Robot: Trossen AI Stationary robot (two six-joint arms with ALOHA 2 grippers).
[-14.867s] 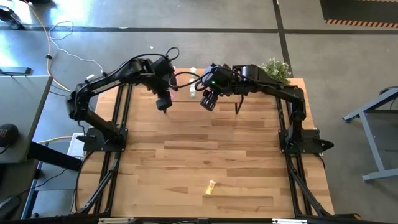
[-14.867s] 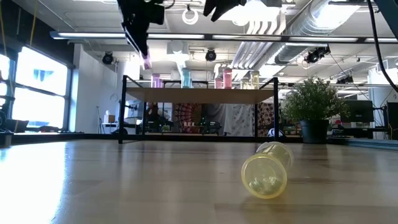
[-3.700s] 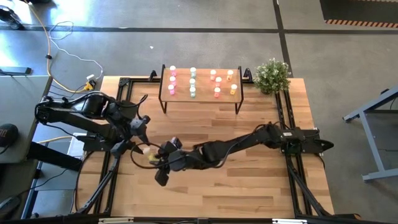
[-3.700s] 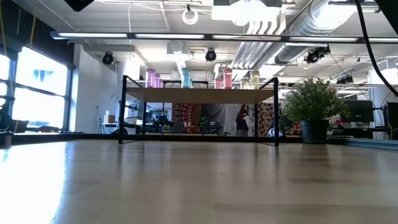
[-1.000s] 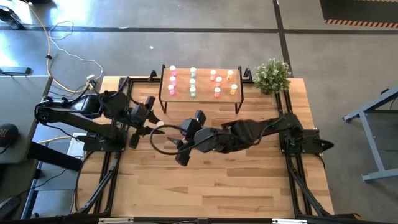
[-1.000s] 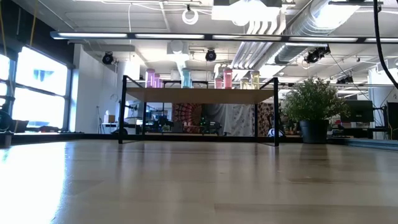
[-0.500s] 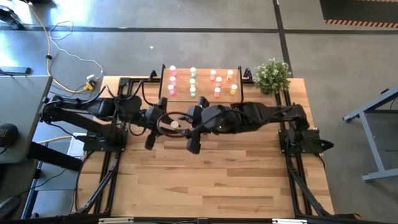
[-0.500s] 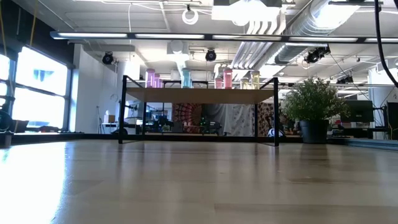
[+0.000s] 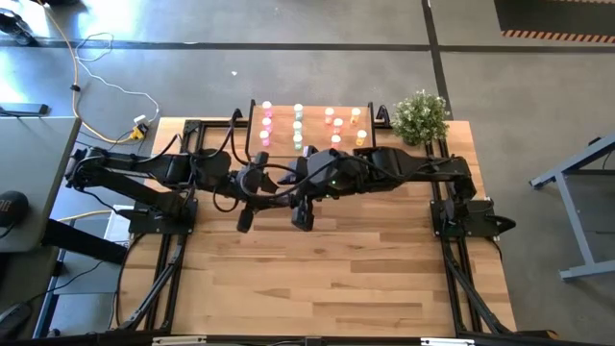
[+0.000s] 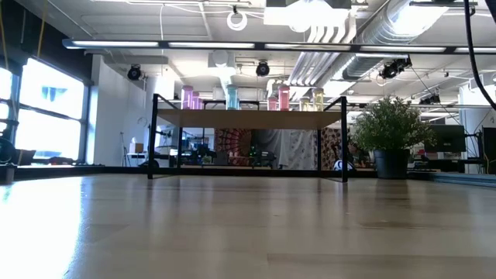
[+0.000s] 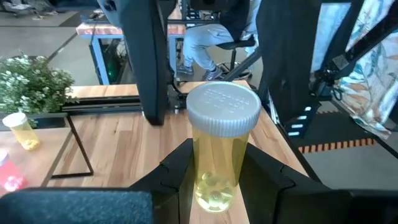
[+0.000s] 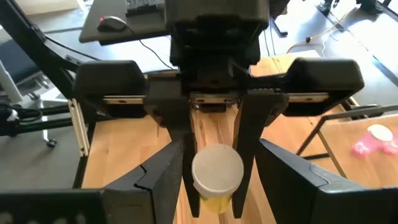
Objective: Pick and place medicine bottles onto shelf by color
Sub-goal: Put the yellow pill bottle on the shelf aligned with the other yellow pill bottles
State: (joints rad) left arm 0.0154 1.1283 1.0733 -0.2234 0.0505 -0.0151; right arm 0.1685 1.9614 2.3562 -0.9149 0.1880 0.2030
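— Where is the yellow bottle (image 11: 221, 149) now?

— In the left gripper (image 11: 219, 182), clamped between its fingers, upright, white cap up. It hangs above the bench (image 9: 327, 279), just in front of the shelf (image 9: 310, 125).

— And the right gripper (image 12: 212, 186)?

— It faces the left one, very close. Its fingers stand wide, one on each side of the bottle, not pressing it. The other bottles (image 9: 297, 129) stand on the shelf in rows by color.
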